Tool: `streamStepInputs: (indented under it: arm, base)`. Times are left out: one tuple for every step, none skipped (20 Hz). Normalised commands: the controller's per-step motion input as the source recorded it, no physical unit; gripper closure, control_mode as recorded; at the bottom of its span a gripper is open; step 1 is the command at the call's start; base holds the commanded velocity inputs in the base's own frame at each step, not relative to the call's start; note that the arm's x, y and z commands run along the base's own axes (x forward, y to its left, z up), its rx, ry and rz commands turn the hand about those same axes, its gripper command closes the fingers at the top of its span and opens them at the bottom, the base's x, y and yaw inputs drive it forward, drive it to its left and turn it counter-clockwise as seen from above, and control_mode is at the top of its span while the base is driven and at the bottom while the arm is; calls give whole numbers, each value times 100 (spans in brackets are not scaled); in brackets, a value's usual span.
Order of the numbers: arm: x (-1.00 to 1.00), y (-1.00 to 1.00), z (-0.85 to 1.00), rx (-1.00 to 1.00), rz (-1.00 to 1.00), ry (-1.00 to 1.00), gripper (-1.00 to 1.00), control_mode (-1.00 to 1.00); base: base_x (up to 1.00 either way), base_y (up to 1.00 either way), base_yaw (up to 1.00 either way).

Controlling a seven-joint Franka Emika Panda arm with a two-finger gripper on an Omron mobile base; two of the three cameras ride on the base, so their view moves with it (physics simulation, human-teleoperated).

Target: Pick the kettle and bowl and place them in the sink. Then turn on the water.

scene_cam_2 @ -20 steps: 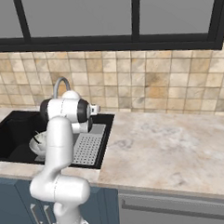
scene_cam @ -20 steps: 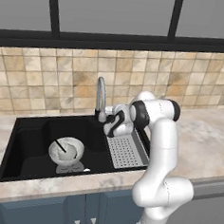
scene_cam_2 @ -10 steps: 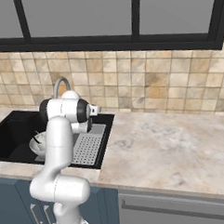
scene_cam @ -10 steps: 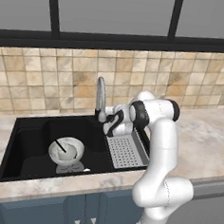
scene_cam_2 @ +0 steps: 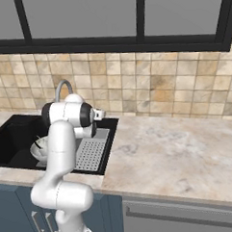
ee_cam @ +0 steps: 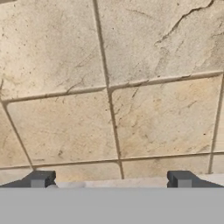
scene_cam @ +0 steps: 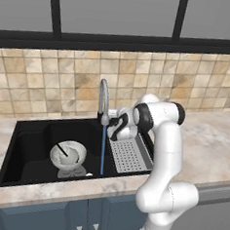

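The black sink point(scene_cam: 32, 137) point(scene_cam_2: 13, 135) holds the whitish-grey bowl point(scene_cam: 68, 156) point(scene_cam_2: 38, 150) on its floor. A thin black handle crosses the bowl; the kettle's body is hard to tell apart from it. A bright-blue stream of water point(scene_cam: 103, 150) falls from the silver gooseneck faucet point(scene_cam: 104, 94) point(scene_cam_2: 63, 87) into the basin, just right of the bowl. My gripper point(scene_cam: 117, 128) point(scene_cam_2: 96, 114) point(ee_cam: 110, 179) hangs open and holds nothing, at the faucet's base just right of its spout. It faces the tiled wall, with its fingertips point(ee_cam: 40, 178) wide apart.
A grey perforated drain tray point(scene_cam: 128, 155) point(scene_cam_2: 91, 153) lies in the sink's right part, under my arm. Marble counter point(scene_cam_2: 173, 153) stretches to the right. The beige tiled wall point(ee_cam: 109, 87) is close in front of the hand. Dark window frames run above.
A blue stream of water now runs from the faucet; earlier there was none. The hand has shifted slightly at the faucet's base. Bowl unmoved.
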Motion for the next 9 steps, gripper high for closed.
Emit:
streamStepInputs:
  arm:
    - [0, -74, 0, 3, 1, -1, -100, -100]
    - [0, -74, 0, 3, 1, -1, -100, -100]
    - [0, -73, 0, 2, 1, 0, -100, -100]
    - [0, -74, 0, 3, 1, 0, -100, -100]
    - [0, -75, 0, 3, 1, -1, -100, -100]
    - [0, -80, 0, 3, 2, 0, -100, -100]
    - [0, -81, 0, 3, 2, 0, -100, -100]
    - [0, -80, 0, 3, 2, 0, -100, -100]
    - [0, -86, 0, 4, 3, 0, -100, -100]
  base:
    - [0, 0, 0]
    - [0, 0, 0]
    - [0, 0, 0]
    - [0, 0, 0]
    - [0, 0, 0]
    - [0, 0, 0]
    - [0, 0, 0]
    - [0, 0, 0]
    - [0, 0, 0]
